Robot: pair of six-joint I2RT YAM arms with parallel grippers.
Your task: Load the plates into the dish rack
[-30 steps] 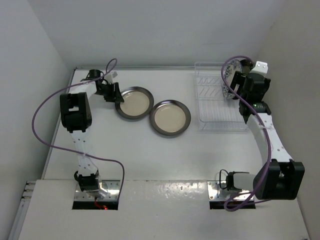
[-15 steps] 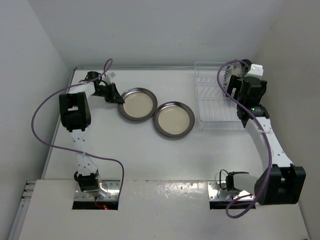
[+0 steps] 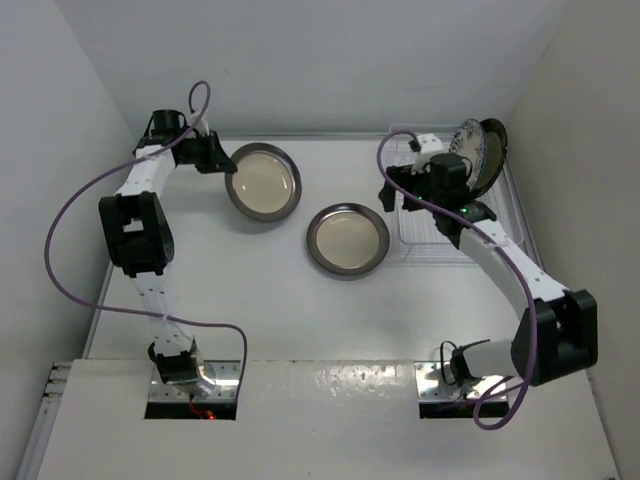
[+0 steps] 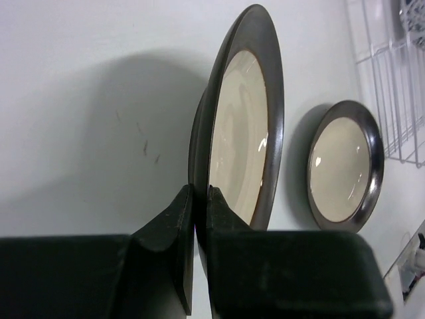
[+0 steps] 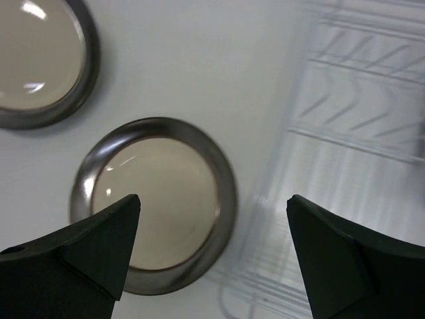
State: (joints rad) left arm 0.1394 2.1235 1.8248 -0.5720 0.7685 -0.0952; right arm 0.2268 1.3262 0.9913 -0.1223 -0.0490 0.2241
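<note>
Clearly, one grey-rimmed plate [image 4: 242,133] hung tilted toward eleven o'clock above the worktop [image 3: 260,300], its rim clamped in the left pincer [image 4: 199,199]. A second grey-rimmed plate [image 3: 347,239] lay flat near the centre. At two o'clock, the dish rack [image 3: 430,245] held the blue floral plate [image 3: 468,150] upright. The right pincer [image 5: 212,199] hung at the rack's nine o'clock edge, fingers apart.

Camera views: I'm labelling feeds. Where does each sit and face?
Top external: above, behind the bases, looking down at the table; left arm and right arm show.
Left wrist: looks along the left gripper, shut on the held plate.
Right wrist: looks down past the open right gripper at the flat plate and dish rack.
Shared: all show the flat plate.
</note>
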